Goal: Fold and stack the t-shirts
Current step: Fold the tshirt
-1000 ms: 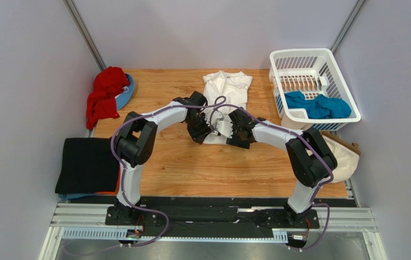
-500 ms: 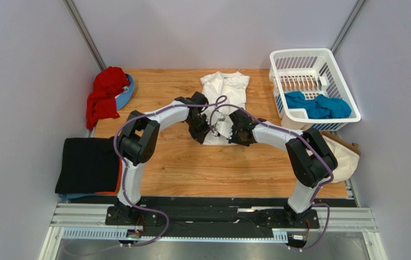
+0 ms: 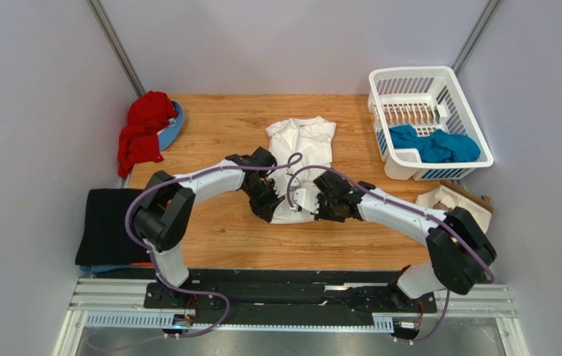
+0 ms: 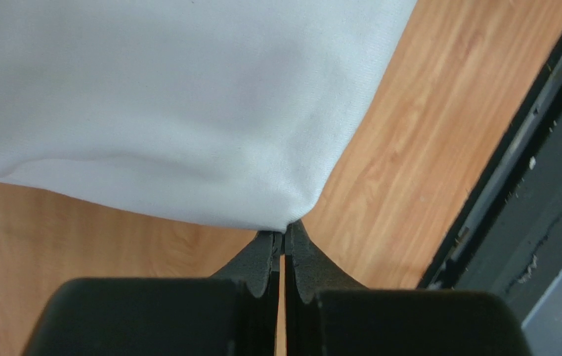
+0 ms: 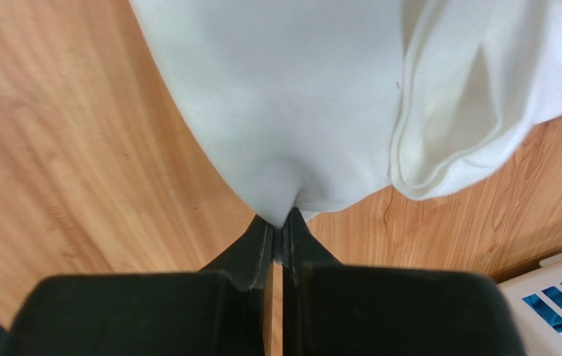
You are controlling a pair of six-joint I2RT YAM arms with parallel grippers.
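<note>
A white t-shirt [image 3: 302,144] lies in the middle of the wooden table, its near hem bunched between the two arms. My left gripper [image 3: 267,208] is shut on the hem's left corner [image 4: 284,236], with the white cloth [image 4: 172,111] spreading away from the fingertips. On the hem's right side my right gripper [image 3: 313,202] is shut too, pinching a fold [image 5: 282,222] of the shirt [image 5: 291,89]. A teal t-shirt [image 3: 434,145] sits crumpled in the basket. A folded black t-shirt [image 3: 117,222] lies off the table's left edge, with an orange one [image 3: 159,254] peeking out beneath it.
A white plastic basket [image 3: 440,78] stands at the back right. A red cloth [image 3: 143,130] rests on a blue item [image 3: 174,127] at the back left. A cream bag [image 3: 460,205] lies at the right edge. A black rail [image 3: 291,278] runs along the near edge.
Both grippers have shut on the white t-shirt's near hem and drawn it towards the near edge. The right arm's elbow has swung out to the right and lower.
</note>
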